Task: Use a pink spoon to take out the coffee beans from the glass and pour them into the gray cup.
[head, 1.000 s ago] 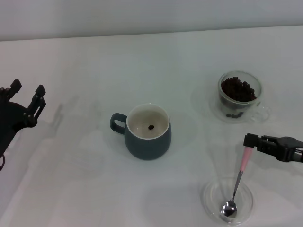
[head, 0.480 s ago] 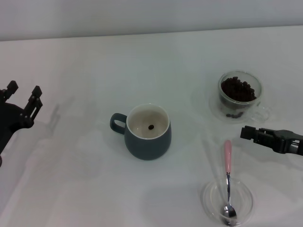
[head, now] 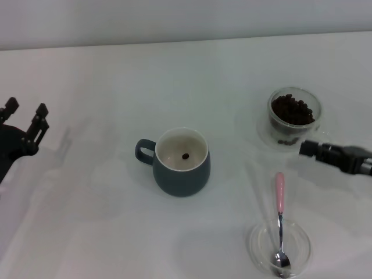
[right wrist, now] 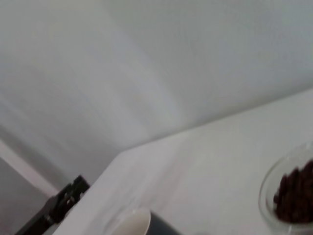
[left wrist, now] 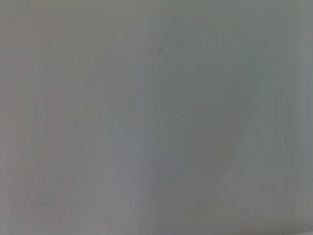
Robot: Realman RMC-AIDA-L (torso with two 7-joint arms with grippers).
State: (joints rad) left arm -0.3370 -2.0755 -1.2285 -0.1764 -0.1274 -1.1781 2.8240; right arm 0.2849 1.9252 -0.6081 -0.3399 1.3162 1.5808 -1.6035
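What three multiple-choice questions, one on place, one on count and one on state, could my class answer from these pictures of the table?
1. Where does the bowl of the pink spoon lie?
A. in the gray cup
B. in the flat glass dish
C. in the glass

2. How many coffee beans lie in the gray cup?
A. none
B. one
C. a heap

3. Is the spoon held?
A. by the right gripper
B. by the left gripper
C. by neither

Answers: 1 B, the head view shows its metal end inside the dish. 2 B, one dark bean on the cream bottom. 3 C, the right gripper hangs beside the glass, apart from the spoon, and the left gripper is far off.
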